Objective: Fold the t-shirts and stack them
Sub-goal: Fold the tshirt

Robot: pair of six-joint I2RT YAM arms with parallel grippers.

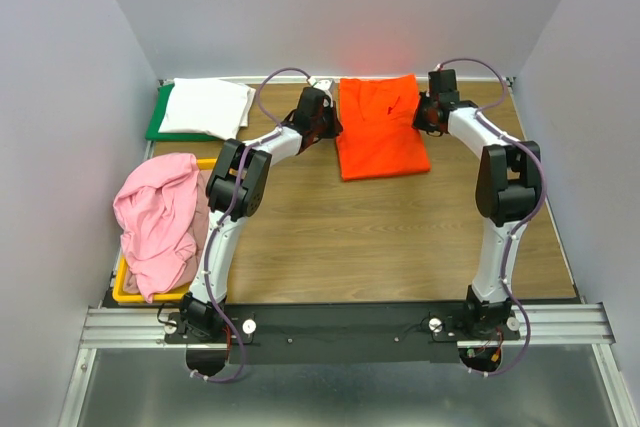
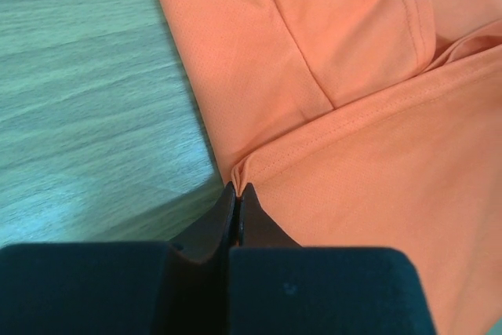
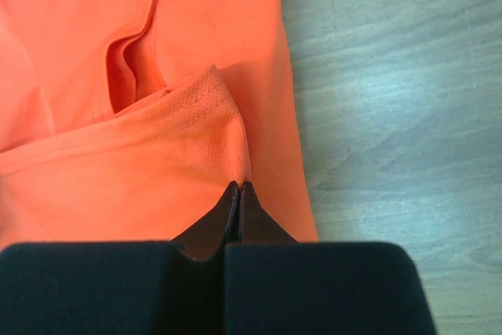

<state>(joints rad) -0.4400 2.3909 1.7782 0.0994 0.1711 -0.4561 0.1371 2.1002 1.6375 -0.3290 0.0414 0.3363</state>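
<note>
A bright orange t-shirt (image 1: 380, 127) lies partly folded on the wooden table at the back centre. My left gripper (image 1: 322, 119) is shut on its left edge, where a fold of orange cloth (image 2: 243, 169) is pinched between the tips (image 2: 238, 191). At the shirt's right edge, my right gripper (image 1: 428, 112) is shut on a hemmed corner (image 3: 227, 127), its tips (image 3: 239, 187) tight together. A folded white t-shirt (image 1: 205, 105) rests on the green board (image 1: 160, 119) at the back left. A light pink t-shirt (image 1: 158, 217) is heaped over the yellow bin (image 1: 130, 292).
Grey walls close in the table on the left, back and right. The yellow bin stands at the left edge beside the left arm's base. Bare wood (image 1: 380, 237) stretches between the arms in front of the orange shirt.
</note>
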